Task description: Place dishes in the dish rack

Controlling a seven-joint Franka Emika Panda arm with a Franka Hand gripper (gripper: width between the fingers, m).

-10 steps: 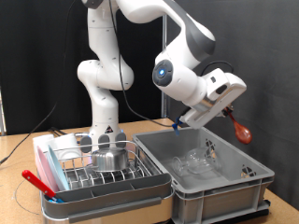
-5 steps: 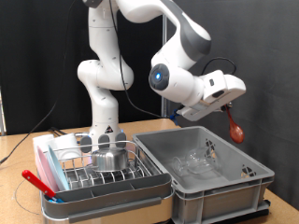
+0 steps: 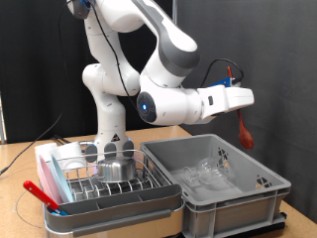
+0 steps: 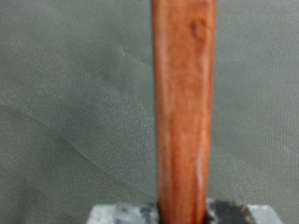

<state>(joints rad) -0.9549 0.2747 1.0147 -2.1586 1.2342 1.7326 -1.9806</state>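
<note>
Jaws pinch a reddish-brown spoon [image 3: 244, 127] above the grey crate [image 3: 228, 194]; wrist view shows only its handle

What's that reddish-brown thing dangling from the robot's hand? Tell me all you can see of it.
It looks like a wooden spoon, reddish-brown and smooth. It hangs almost straight down from the gripper, with its rounded, wider end lowest, in the air above the large grey crate, at the exterior view's right. It touches nothing but the gripper. The wrist view shows its straight, glossy handle up close, running out from between the fingers.
</note>
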